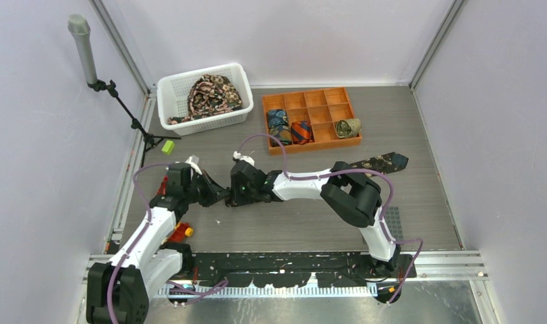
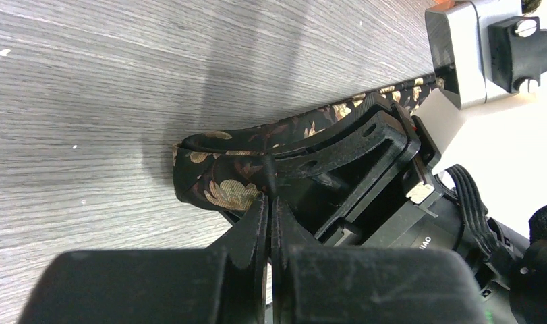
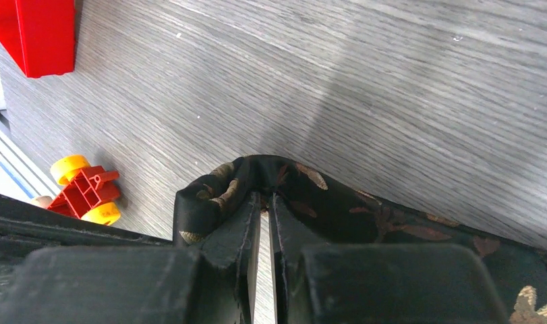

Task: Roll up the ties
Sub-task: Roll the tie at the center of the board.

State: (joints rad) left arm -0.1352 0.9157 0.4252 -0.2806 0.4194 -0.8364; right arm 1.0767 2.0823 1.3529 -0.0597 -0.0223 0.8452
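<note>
Black floral tie [image 1: 384,162] lies flat on desk [image 1: 419,209], on the near side of tray [image 1: 316,98]. Its wide pointed end is near-right of the tray; the band runs from there under the right arm to a spot near-left of the tray, where both grippers meet.

Left gripper [image 2: 269,201]: jaws pressed together, pinching the folded narrow end of the tie a little above the desk. Right gripper [image 3: 264,200]: jaws almost together, only a thin slit, clamped on the same fold from the other side. Tie fabric bulges round the right tips in a small loop. The two grippers face each other, touching or nearly so; can't tell which.

Tray's near row holds three rolled ties: dark roll [image 1: 278,126], orange roll [image 1: 301,131] just beside it, and olive roll [image 1: 348,127] at the right end, leaning on the rim. A blue roll sits behind the dark roll. Other compartments hold nothing visible.

Basket [image 1: 203,123] sits left of the tray with a heap [image 1: 212,93] of loose floral ties. Green block [image 1: 167,146] is further left, near the basket. Red-yellow toy [image 3: 85,192] is well near-left of the tray, by the left arm.
</note>
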